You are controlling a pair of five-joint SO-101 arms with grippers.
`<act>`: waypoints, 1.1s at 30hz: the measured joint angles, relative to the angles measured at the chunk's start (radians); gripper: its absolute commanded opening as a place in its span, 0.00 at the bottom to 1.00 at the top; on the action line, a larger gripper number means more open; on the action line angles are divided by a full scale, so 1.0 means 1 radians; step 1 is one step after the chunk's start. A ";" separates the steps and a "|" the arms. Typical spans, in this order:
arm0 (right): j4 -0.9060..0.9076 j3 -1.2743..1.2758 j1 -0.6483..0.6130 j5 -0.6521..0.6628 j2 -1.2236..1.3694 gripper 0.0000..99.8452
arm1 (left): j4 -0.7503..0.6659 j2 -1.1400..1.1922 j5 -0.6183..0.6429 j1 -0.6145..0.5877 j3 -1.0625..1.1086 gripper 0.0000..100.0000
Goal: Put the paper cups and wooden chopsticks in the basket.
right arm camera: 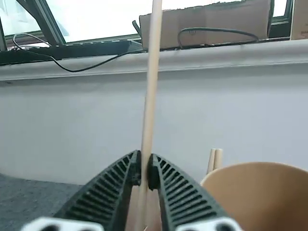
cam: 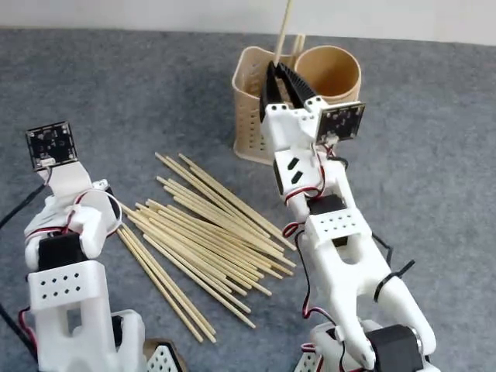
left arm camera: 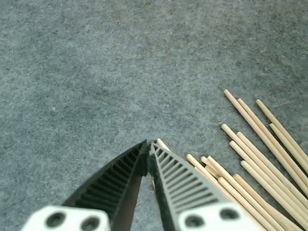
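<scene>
Paper cup (cam: 329, 74) crowds the basket (cam: 249, 116) rim

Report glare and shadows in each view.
Right wrist view: windows glare white behind the chopstick in the right claw. High view: even light, faint shadows under the loose chopsticks. Left wrist view: flat light on the mat, no glare.

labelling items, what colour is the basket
The basket is pale beige with slotted walls; the high view shows it best.
</scene>
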 measured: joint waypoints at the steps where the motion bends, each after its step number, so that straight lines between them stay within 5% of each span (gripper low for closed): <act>1: -0.002 0.000 0.000 0.000 0.000 0.01 | 0.000 0.000 0.000 0.000 0.000 0.03; 18: -0.006 -0.176 0.006 0.003 0.121 0.01 | 0.000 0.000 0.000 -0.005 0.000 0.03; 29: -0.083 -0.167 0.006 0.137 0.166 0.01 | 0.000 0.000 0.000 -0.005 0.000 0.03; 33: -0.089 -0.157 0.006 0.137 0.167 0.09 | 0.000 0.000 0.000 -0.005 0.000 0.03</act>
